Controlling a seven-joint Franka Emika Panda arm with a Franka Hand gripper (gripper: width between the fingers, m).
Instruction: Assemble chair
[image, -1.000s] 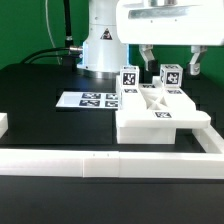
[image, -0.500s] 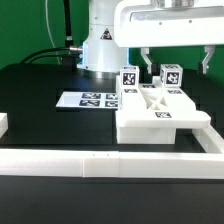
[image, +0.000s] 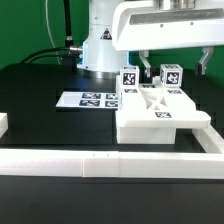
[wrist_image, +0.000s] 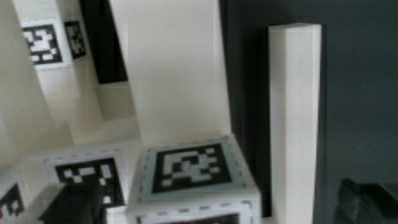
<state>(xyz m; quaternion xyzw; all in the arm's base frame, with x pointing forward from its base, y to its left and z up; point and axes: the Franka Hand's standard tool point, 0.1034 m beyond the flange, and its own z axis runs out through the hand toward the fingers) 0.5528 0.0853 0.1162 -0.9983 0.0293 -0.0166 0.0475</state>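
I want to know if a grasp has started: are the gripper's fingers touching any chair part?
Apart. In the exterior view the gripper hangs open above the chair, with dark background showing between its fingers and the right tagged block, which stands between them.

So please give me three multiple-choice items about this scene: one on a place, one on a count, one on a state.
1. The marker board lies on which side of the chair in the exterior view?
A. left
B. right
C. on top

2. How many tagged blocks stand up from the chair's rear?
A. none
B. two
C. five

3. The gripper is:
A. open, holding nothing
B. shut on a leg
C. shut on the board

Answers:
1 A, it lies at the chair's left.
2 B, two blocks stand there.
3 A, its fingers hang apart above the chair.
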